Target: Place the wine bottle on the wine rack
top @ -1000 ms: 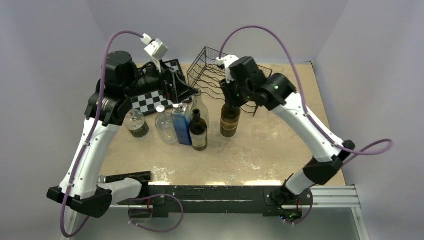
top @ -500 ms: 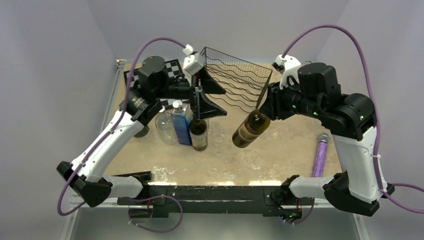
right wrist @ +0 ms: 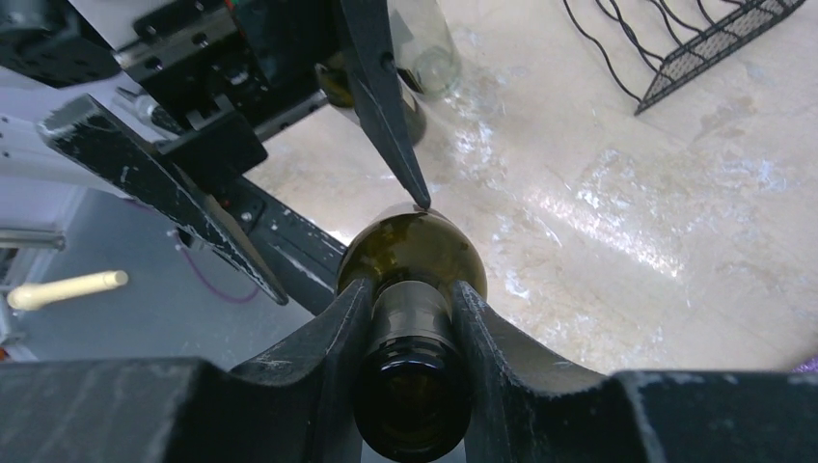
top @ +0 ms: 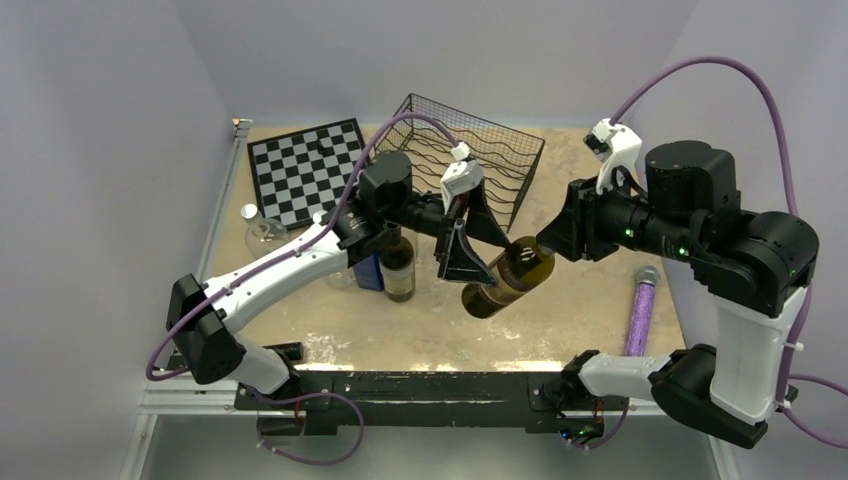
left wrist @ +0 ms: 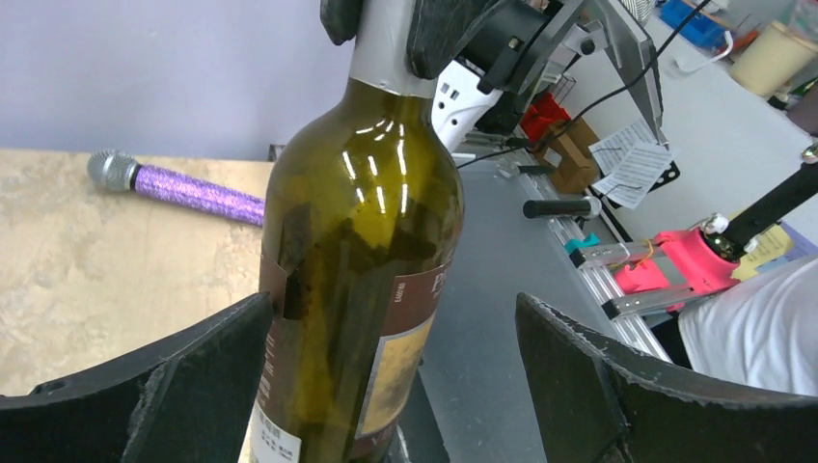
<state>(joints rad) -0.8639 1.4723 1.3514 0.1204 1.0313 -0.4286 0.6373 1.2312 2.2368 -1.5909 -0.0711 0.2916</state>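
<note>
R gripper (top: 555,240) (right wrist: 410,294) pinches the wine bottle (top: 508,277) (left wrist: 357,241) (right wrist: 413,253) at the neck. Its fingers (right wrist: 333,328) are pressed on both sides just below the mouth. Wine bottle is up off the table (top: 570,320) and tilted, base pointing down-left twd the arm bases. It hangs approx mid-table, in front of the rack (top: 470,150) (right wrist: 695,39) and apart from it.

L gripper (top: 474,238) (left wrist: 386,386) is spread wide, one finger (left wrist: 183,386) each side of the wine bottle's body at label height. In R wrist view one L fingertip sits right at the bottle's shoulder; contact or not, can't tell.

Rack stands at back centre, w/ the chessboard (top: 305,170) just left of it. A dark bottle (top: 397,265) and a blue bottle (top: 367,272) stand upright just left of the L gripper, partly under the L arm. A clear bottle (top: 265,235) sits further left, nr the chessboard's front edge. A purple mic (top: 640,315) (left wrist: 183,188) lies on the table's right side, below the R arm.
</note>
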